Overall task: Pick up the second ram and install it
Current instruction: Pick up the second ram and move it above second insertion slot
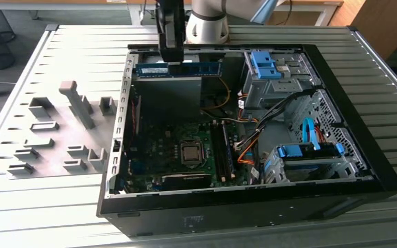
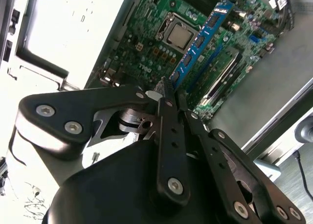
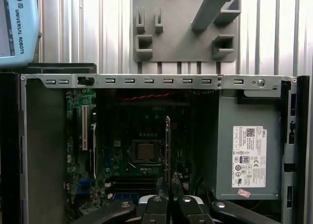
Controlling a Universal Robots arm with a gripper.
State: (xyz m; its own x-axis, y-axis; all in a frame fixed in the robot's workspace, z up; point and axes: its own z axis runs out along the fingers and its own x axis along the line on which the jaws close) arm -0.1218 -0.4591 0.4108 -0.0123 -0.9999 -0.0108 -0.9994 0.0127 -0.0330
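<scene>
The open black metal computer case [image 1: 384, 175] lies on the ribbed metal table [image 1: 47, 206], with the grey plastic holder plate [image 1: 54, 139] beside it on the exterior view's left. Inside lies the green motherboard [image 1: 164, 144]. Over the case's far end hangs the slim blue-green memory stick [image 1: 178, 69], clamped in the black gripper [image 1: 173, 62].

in the exterior view the arm [image 1: 206, 23] is cut off by the top edge. the gripper [image 1: 173, 59] stands in front of the memory stick [image 1: 198, 69] and hides a strip of it near its middle. in the second wrist view the clamped part of the memory stick is buried between the fingers [image 2: 166, 116]. the white label [image 3: 249, 155] inside the computer case [image 3: 146, 80] has print too small to read.
</scene>
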